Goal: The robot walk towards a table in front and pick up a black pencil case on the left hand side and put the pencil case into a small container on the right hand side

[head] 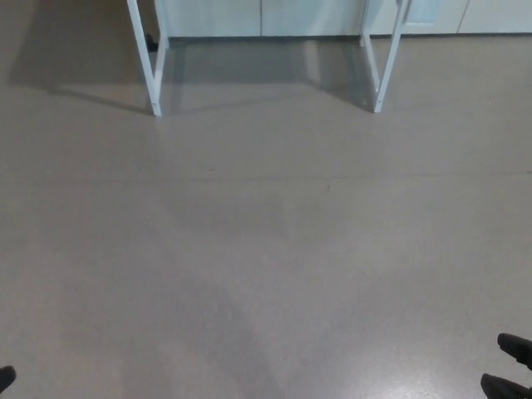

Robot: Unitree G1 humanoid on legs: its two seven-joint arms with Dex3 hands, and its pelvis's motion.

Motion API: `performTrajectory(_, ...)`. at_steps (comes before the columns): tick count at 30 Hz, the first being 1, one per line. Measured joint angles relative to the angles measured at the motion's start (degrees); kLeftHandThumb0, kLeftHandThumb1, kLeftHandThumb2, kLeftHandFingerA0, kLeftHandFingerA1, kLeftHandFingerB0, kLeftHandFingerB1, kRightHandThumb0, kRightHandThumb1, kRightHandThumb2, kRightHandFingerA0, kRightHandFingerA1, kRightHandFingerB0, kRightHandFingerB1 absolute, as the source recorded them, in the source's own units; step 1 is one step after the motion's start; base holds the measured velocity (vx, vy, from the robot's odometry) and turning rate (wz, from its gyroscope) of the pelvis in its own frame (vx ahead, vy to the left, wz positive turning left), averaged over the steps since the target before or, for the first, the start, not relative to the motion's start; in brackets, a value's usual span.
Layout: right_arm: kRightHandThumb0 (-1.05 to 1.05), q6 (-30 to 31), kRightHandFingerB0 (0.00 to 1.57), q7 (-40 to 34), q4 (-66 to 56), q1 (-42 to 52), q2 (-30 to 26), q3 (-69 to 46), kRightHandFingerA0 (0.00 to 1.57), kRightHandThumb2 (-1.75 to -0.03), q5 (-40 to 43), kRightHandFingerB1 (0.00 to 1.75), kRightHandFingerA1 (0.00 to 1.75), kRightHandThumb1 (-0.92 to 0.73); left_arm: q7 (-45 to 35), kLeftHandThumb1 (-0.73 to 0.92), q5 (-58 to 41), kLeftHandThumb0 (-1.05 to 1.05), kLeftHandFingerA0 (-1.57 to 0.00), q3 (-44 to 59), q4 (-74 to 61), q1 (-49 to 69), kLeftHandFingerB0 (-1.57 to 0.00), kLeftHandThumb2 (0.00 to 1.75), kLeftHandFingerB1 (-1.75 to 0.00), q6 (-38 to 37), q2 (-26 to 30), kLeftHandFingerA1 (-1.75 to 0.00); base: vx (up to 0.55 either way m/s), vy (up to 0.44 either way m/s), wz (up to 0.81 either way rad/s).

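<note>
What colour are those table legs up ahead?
White, the table legs show clearly in the head view, standing on grey floor.

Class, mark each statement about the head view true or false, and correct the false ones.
1. White table legs stand at the top of the picture. True.
2. The pencil case lies on the floor. False: no pencil case shows; the floor is bare.
3. Part of the right hand shows at the lower right corner. True.
4. The tabletop is in full view. False: only the legs show.
5. The left hand holds a container. False: only a dark tip of it shows at the lower left edge.
</note>
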Motion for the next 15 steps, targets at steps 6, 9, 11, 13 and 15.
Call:
performTrajectory(6, -0.19, -0.4, 0.23, 0.0, 0.2, 1.8, 1.3, 0.1, 0.31, -0.82, 0.1, 0.53, 0.59, -0.35, 0.2, 0.39, 0.0, -0.14, -0.32, -0.4, -0.1, 0.6, -0.11, 0.87, -0.48, -0.3, 1.8, -0.6, 0.2, 0.216, 0.06)
performTrajectory(9, -0.2, -0.6, 0.22, -0.1, 0.2, 2.3, 1.3, 0.1, 0.33, -0.83, 0.1, 0.53, 0.61, -0.36, 0.3, 0.54, 0.0, -0.17, -0.44, -0.8, -0.1, 1.2, -0.25, 0.56, -0.31, -0.3, 1.7, -0.46, 0.21, -0.016, 0.09)
performTrajectory(11, -0.2, -0.7, 0.23, -0.1, 0.2, 2.3, 1.3, 0.2, 0.34, -0.83, 0.1, 0.53, 0.61, -0.36, 0.5, 0.56, 0.0, -0.15, -0.44, -1.2, -0.2, 1.1, -0.25, 0.56, -0.31, -0.3, 1.8, -0.46, 0.24, -0.088, 0.11)
performTrajectory(13, -0.2, -0.9, 0.25, -0.1, 0.3, 2.2, 1.3, 0.2, 0.36, -0.82, 0.1, 0.54, 0.62, -0.35, 0.6, 0.55, 0.0, -0.16, -0.46, -1.4, -0.3, 0.9, -0.28, 0.56, -0.32, -0.3, 1.8, -0.49, 0.24, -0.161, 0.15)
performTrajectory(15, -0.2, -1.0, 0.25, -0.2, 0.5, 2.0, 1.3, 0.3, 0.36, -0.82, 0.1, 0.54, 0.62, -0.35, 0.7, 0.55, 0.0, -0.16, -0.46, -1.6, -0.3, 0.6, -0.28, 0.56, -0.32, -0.3, 1.9, -0.49, 0.26, -0.216, 0.29)
